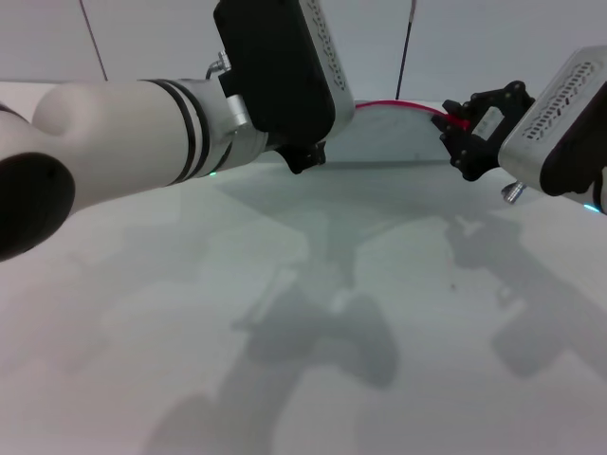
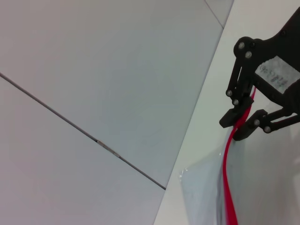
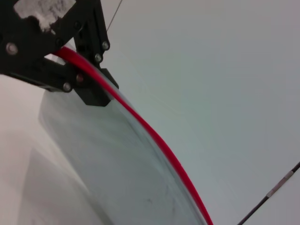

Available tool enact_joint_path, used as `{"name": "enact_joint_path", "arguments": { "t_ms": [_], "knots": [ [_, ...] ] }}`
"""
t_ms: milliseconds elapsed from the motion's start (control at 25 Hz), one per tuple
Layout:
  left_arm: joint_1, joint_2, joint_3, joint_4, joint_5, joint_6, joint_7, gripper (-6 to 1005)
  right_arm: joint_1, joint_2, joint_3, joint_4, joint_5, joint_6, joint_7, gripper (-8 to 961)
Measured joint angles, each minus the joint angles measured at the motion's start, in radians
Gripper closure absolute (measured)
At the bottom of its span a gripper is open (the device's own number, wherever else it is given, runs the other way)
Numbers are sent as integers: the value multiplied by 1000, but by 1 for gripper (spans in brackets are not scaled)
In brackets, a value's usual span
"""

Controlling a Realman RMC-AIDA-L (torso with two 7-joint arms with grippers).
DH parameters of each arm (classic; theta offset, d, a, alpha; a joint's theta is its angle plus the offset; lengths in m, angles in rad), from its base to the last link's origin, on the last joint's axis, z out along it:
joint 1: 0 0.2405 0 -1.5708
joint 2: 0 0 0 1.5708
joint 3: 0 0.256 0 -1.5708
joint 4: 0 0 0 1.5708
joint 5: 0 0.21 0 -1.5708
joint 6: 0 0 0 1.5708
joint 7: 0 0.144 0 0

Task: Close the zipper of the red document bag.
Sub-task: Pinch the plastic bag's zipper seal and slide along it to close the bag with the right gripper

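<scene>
Red zipper [image 3: 154,136] in right gripper [image 2: 240,125]

The head camera looks forward and down from above across the pale surface [image 1: 313,360], with the left arm's casing close to the lens and filling the upper left, and the right gripper [image 1: 451,133] at the far right. The left wrist camera sits close behind the red document bag [image 2: 201,192] and looks along its zipper [image 2: 228,178] toward the right gripper [image 2: 240,125], with wall panels behind. The right wrist camera looks from very near past its own gripper [image 3: 89,91] along the zipper [image 3: 159,140] in the opposite direction. All three views share the zipper edge and a gripper pinching it.
</scene>
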Motion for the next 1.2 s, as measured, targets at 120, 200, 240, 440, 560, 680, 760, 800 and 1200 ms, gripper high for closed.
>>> {"name": "enact_joint_path", "arguments": {
  "t_ms": [120, 200, 240, 440, 560, 680, 760, 800, 1200],
  "knots": [
    [2, -1, -1, 0, 0, 0, 4, 945, 0, 0, 0, 1, 0, 0, 0, 817],
    [3, -1, -1, 0, 0, 0, 5, 945, 1, 0, -1, 1, 0, -1, 0, 821],
    [4, -1, -2, 0, 0, 0, 5, 945, 1, 0, -1, 1, 0, -1, 0, 828],
    [4, -1, -2, 0, 0, 0, 6, 944, 1, 0, 0, 1, 0, -2, 4, 860],
    [4, -1, -3, -7, 0, 0, 6, 944, 1, 0, 1, 1, 0, -1, 11, 873],
    [6, -1, -5, -10, 0, 0, 6, 944, 1, 0, 5, 1, 0, 0, 12, 874],
    [8, -1, -5, -12, 0, -1, 6, 944, 1, 0, 8, 7, 0, 0, 13, 874],
    [12, -1, -5, -16, 0, -2, 6, 944, 1, 0, 10, 12, -2, 2, 13, 874],
    [73, 0, -10, -104, 0, -13, 19, 944, 17, 0, 91, 101, -55, 38, 15, 876]
  ]
}}
